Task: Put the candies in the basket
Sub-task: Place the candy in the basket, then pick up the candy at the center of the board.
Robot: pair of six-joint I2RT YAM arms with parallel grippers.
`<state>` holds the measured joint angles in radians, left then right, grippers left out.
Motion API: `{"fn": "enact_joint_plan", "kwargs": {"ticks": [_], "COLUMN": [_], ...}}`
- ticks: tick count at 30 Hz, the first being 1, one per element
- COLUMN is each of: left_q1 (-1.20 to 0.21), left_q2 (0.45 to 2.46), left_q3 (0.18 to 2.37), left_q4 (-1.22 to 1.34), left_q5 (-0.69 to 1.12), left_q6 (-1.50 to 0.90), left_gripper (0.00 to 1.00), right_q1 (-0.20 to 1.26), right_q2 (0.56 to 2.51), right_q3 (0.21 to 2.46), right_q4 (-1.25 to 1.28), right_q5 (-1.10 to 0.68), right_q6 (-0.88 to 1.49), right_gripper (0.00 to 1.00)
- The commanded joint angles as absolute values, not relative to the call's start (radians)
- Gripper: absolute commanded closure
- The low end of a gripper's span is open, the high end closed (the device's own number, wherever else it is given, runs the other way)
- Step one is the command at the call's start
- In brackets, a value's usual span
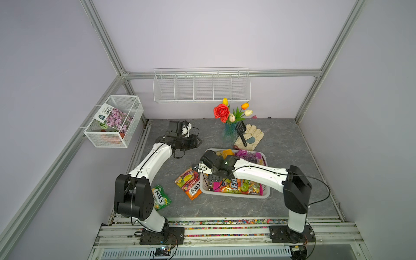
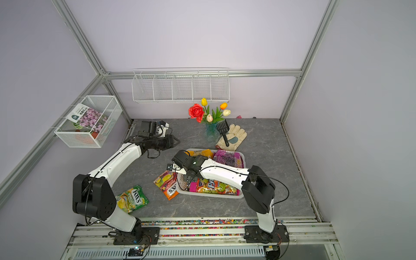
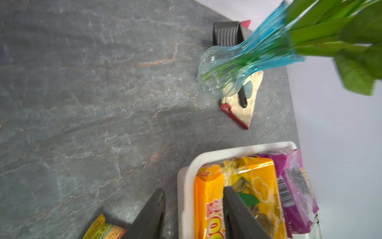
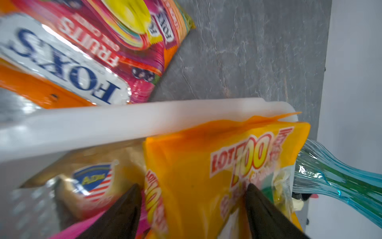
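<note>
Grey tabletop (image 1: 225,209), right arm (image 1: 258,173) hiding basket (image 1: 236,195)

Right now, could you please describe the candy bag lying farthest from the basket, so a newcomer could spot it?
On the gray stone-patterned table, find the left arm's black shoulder joint near the front rail. Beside it lies the green FOX'S bag, alone. The other FOX'S bag is orange and sits right beside the white basket.

bright even light, soft shadows; wrist views motion-blurred
</note>
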<state>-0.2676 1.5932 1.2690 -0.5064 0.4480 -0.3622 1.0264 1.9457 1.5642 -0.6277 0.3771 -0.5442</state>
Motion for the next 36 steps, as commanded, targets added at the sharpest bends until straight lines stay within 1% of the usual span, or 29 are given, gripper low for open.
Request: {"fn": "enact_joint_plan", "kwargs": {"ticks": [1, 7, 11, 16, 18, 20, 23, 28, 32, 36], "left_q1": [-0.261, -0.262, -0.261, -0.261, -0.261, -0.262, -0.274, -0.325, -0.388, -0.4], "left_q2": [1.567, 1.542, 1.536, 1.54, 1.543, 1.546, 1.563, 1.615, 1.669, 1.714], "left_q3": [1.252, 1.222, 1.216, 1.215, 1.214, 1.205, 1.197, 1.205, 1.243, 1.258], "left_q4": [-0.492, -0.481, -0.482, -0.498, -0.515, -0.52, -0.531, -0.556, -0.55, -0.535], "left_q5": [0.434, 0.439, 0.449, 0.491, 0.522, 0.546, 0.563, 0.535, 0.565, 0.613], "left_q6": [-0.349, -0.334, -0.33, -0.332, -0.328, -0.33, -0.318, -0.333, -0.334, -0.362], "left_gripper": [0.51, 0.51, 0.51, 0.5, 0.5, 0.49, 0.49, 0.48, 0.48, 0.51], "right_q1": [1.003, 0.958, 0.96, 0.989, 1.003, 1.007, 1.006, 0.994, 0.964, 0.94], "right_q2": [1.978, 1.952, 1.941, 1.935, 1.905, 1.859, 1.777, 1.661, 1.606, 1.565], "right_q3": [1.657, 1.67, 1.654, 1.658, 1.647, 1.638, 1.594, 1.501, 1.438, 1.399], "right_q4": [-0.644, -0.616, -0.627, -0.734, -0.758, -0.775, -0.743, -0.675, -0.629, -0.605], "right_q5": [0.579, 0.612, 0.564, 0.496, 0.448, 0.359, 0.291, 0.272, 0.279, 0.264], "right_q6": [-0.561, -0.496, -0.503, -0.539, -0.525, -0.491, -0.441, -0.398, -0.349, -0.308], "right_gripper": [0.21, 0.21, 0.2, 0.2, 0.2, 0.2, 0.2, 0.19, 0.19, 0.2]}}
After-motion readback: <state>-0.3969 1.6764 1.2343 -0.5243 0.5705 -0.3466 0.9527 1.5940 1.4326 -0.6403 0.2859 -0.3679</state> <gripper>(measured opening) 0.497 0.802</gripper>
